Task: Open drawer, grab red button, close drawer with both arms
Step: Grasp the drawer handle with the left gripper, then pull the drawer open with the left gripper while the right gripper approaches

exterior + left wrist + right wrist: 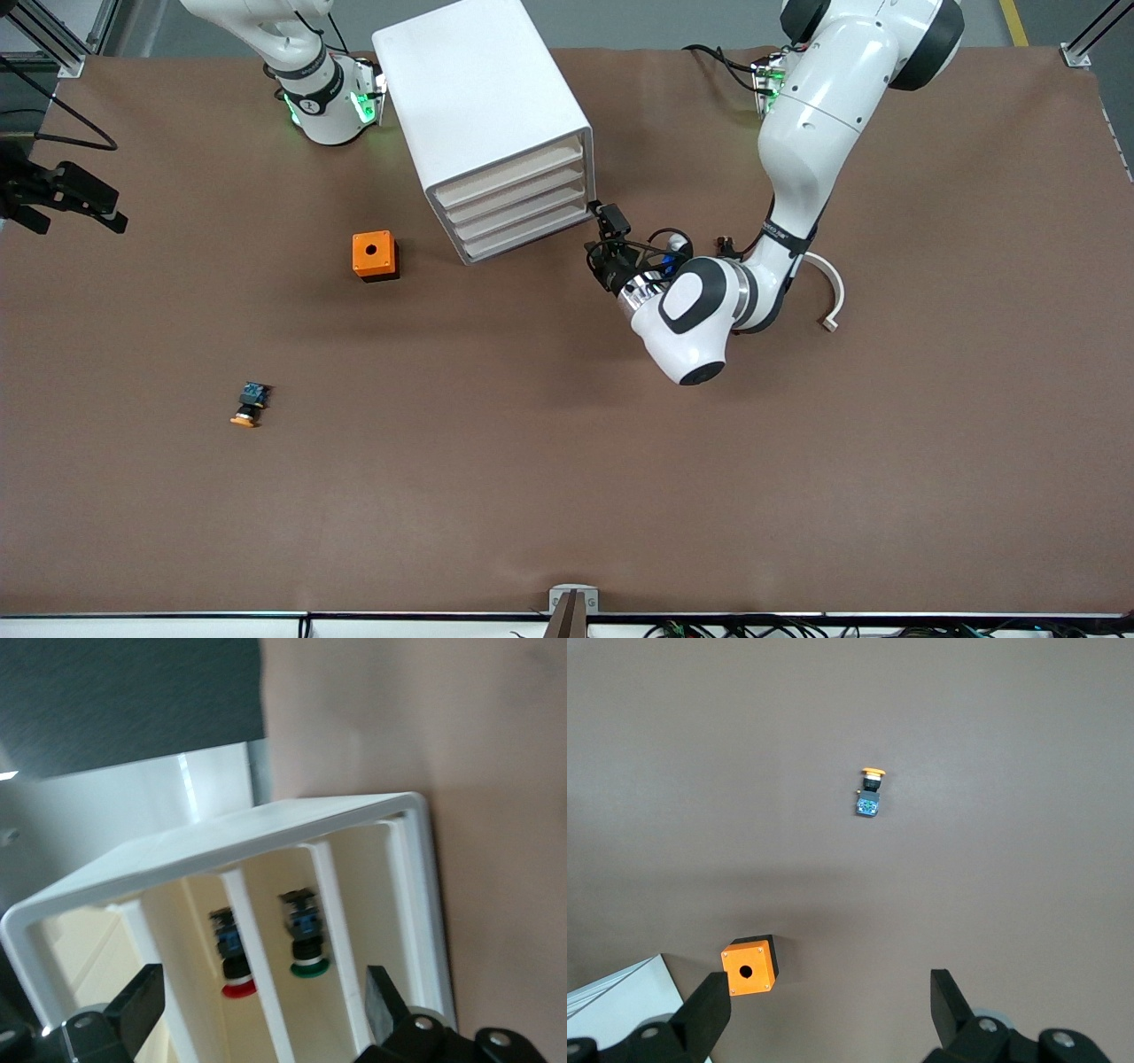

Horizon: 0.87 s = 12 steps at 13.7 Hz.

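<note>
**Left gripper at the drawer unit, button inside**

I see a smooth white plastic drawer unit (485, 124) on the matte brown tabletop (567, 478). My left gripper (601, 232) sits low beside its front corner, forearm bent back sharply, jaws spread wide. Between them in the left wrist view, the red-capped button (232, 958) lies in a cream compartment, a green-capped one (304, 944) in the next. My right gripper (824, 1010) waits high, jaws spread, over the square orange box (375, 255) and orange-capped button (250, 404).
</note>
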### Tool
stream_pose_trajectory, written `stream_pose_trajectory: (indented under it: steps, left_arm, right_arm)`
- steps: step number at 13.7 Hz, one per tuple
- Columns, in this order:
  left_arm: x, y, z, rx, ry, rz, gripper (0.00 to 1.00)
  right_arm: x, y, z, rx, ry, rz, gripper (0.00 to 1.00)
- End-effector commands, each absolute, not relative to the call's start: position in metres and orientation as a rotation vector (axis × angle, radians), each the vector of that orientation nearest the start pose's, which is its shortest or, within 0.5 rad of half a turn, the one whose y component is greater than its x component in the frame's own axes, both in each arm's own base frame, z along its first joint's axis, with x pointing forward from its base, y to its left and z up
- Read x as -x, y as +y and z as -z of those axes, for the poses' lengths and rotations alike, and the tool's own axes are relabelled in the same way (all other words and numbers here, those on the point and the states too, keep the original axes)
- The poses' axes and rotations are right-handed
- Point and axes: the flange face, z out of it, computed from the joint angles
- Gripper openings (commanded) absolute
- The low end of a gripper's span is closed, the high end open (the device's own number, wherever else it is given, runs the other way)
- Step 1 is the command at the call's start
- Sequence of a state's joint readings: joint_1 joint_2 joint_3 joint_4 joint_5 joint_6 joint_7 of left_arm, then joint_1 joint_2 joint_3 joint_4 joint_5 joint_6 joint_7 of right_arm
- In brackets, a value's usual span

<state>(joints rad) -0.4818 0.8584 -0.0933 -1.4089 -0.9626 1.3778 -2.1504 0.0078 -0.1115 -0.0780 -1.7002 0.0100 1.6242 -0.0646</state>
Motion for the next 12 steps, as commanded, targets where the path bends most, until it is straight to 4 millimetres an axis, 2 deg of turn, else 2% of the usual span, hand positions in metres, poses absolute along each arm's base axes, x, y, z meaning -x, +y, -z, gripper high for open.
stream_pose_trajectory:
  steps: [1, 3, 4, 6, 10, 12]
  left_arm:
    - [-0.494, -0.435, -0.198, 1.155, -1.687, -1.512, 0.85]
    - [-0.488, -0.437, -0.188, 1.128, -1.676, -1.504, 0.64]
    - [-0.480, -0.441, -0.183, 1.117, -1.653, -1.508, 0.58]
    - [-0.470, -0.450, -0.180, 1.115, -1.620, -1.516, 0.54]
    - [-0.450, -0.462, -0.180, 1.110, -1.549, -1.521, 0.52]
    - [-0.439, -0.471, -0.179, 1.120, -1.531, -1.506, 0.51]
  right_arm:
    - [-0.515, -0.036, -0.631, 3.139, -0.006, 0.062, 1.00]
    - [-0.515, -0.036, -0.631, 3.139, -0.006, 0.062, 1.00]
    - [-0.515, -0.036, -0.631, 3.140, -0.006, 0.062, 1.00]
    - [-0.515, -0.035, -0.632, 3.139, -0.008, 0.065, 1.00]
    - [-0.521, -0.037, -0.646, 3.143, 0.002, 0.081, 1.00]
    - [-0.526, -0.041, -0.638, 3.144, 0.016, 0.057, 1.00]
